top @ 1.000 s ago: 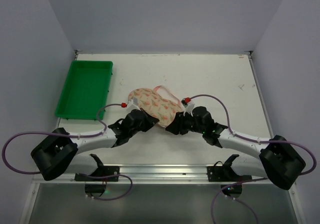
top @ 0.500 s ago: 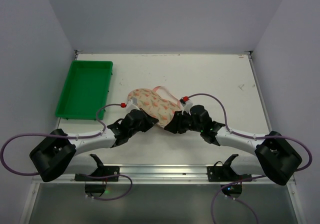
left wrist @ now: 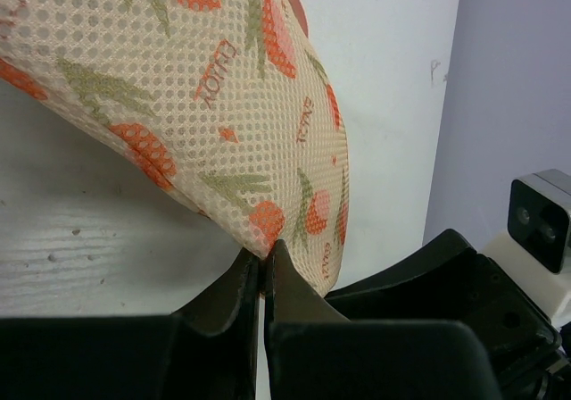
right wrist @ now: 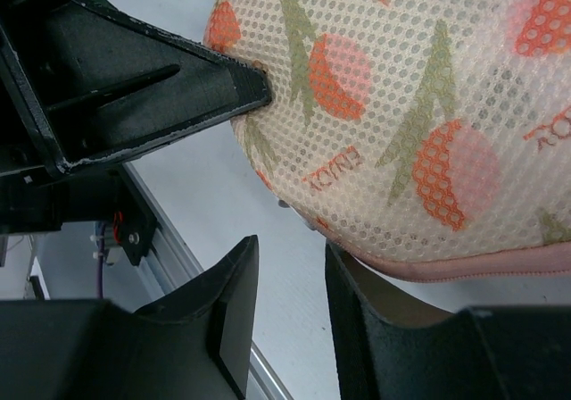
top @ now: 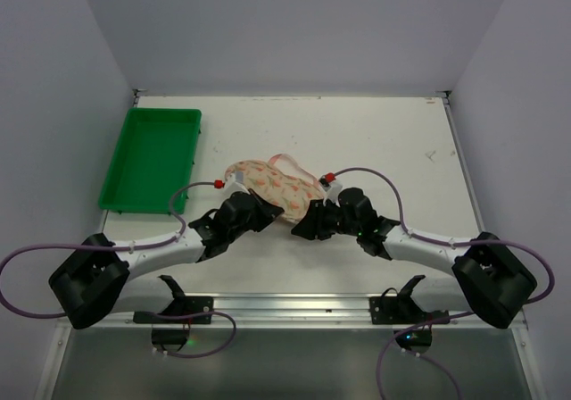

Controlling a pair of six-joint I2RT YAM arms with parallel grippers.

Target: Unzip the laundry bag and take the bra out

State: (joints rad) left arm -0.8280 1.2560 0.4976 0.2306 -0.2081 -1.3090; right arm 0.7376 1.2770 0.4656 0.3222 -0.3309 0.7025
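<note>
The laundry bag (top: 268, 184), cream mesh with orange-red and green print, lies at mid table with its pink loop (top: 292, 162) at the far side. My left gripper (top: 270, 212) is shut on the bag's near edge; in the left wrist view the fingertips (left wrist: 265, 257) pinch a fold of the bag (left wrist: 178, 87), which lifts off the table. My right gripper (top: 300, 229) is open just below the bag's near right end; in the right wrist view its fingers (right wrist: 290, 253) straddle bare table under the pink zip edging (right wrist: 500, 266). The bra is hidden.
A green plastic tray (top: 152, 159) sits at the far left of the table. The metal rail (top: 285, 304) runs along the near edge between the arm bases. Grey walls close in on the table's left, right and back.
My right gripper has slid a little left along the bag's near edge. The left gripper has kept its pinch and risen slightly.
</note>
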